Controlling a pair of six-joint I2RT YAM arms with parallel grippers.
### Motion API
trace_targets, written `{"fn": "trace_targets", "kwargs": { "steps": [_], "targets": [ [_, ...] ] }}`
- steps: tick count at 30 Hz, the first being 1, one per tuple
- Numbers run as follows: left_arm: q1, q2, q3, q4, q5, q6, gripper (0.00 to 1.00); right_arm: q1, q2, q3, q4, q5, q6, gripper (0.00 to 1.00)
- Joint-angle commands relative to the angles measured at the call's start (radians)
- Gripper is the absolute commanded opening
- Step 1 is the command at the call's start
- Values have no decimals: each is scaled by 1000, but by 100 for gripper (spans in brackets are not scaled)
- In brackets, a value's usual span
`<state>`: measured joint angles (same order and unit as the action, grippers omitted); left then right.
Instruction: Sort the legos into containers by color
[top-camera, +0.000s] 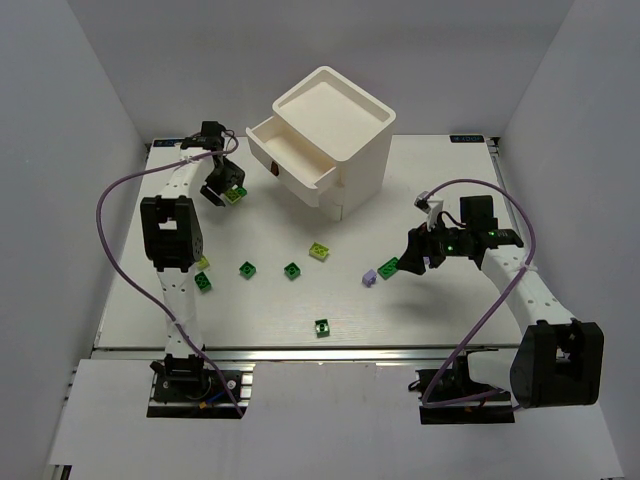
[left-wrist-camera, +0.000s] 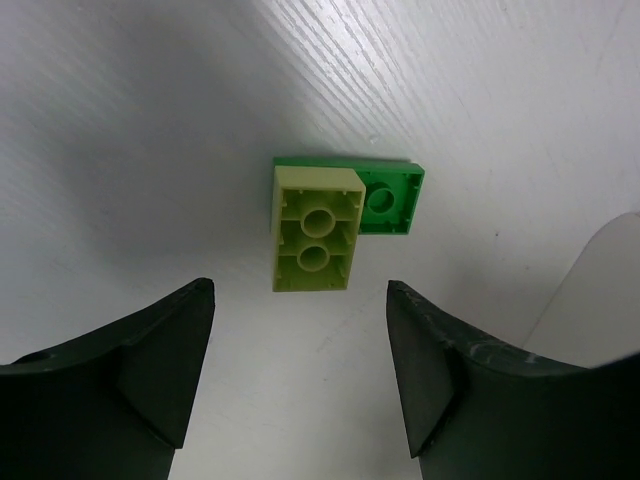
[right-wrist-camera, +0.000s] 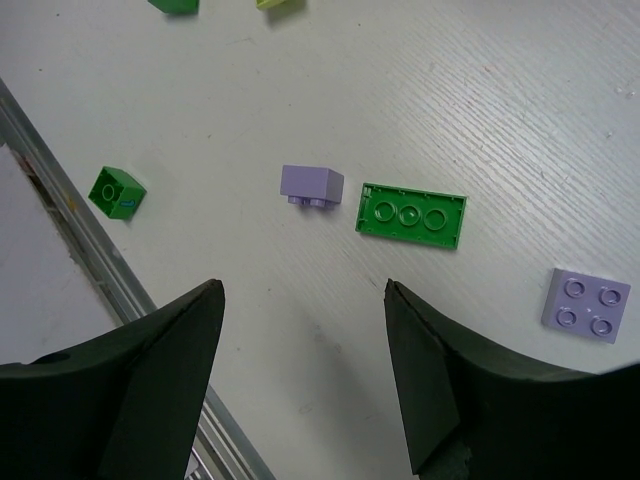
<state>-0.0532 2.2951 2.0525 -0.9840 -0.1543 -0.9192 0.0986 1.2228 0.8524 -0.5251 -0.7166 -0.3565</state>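
Table (top-camera: 450, 310) holds cabinet (top-camera: 366, 160), top drawer (top-camera: 300, 182) open

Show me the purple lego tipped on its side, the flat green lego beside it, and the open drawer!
purple lego (right-wrist-camera: 312, 183): right wrist view, middle of its smooth face.
flat green lego (right-wrist-camera: 411, 215): right wrist view, its middle ring.
open drawer (top-camera: 295, 176): top external view, its front wall.

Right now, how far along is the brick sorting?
Barely begun. Done: the top drawer is pulled open, but no brick shows inside. In hand: nothing; the left fingers stand open over a lime brick touching a green brick, the right fingers open over a lavender brick and a green plate. Left: every visible brick sits out on the table, so all the sorting remains.
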Motion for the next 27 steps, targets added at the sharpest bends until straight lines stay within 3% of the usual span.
{"fn": "trace_targets", "kwargs": {
  "steps": [1,7,19,26,27],
  "targets": [
    [10,-10,49,-31,-13,-1,79,3,-6,-3,30,-3,13,71],
    [10,24,46,-1,12,16,68,3,-2,5,20,2,8,70],
    [10,75,106,-12,10,37,68,3,-14,-15,16,-1,5,71],
    [10,76,90,-18,5,34,56,3,-16,-16,14,-1,5,71],
    [10,75,81,-12,6,31,51,3,-14,-16,14,-1,5,71]
  ]
}}
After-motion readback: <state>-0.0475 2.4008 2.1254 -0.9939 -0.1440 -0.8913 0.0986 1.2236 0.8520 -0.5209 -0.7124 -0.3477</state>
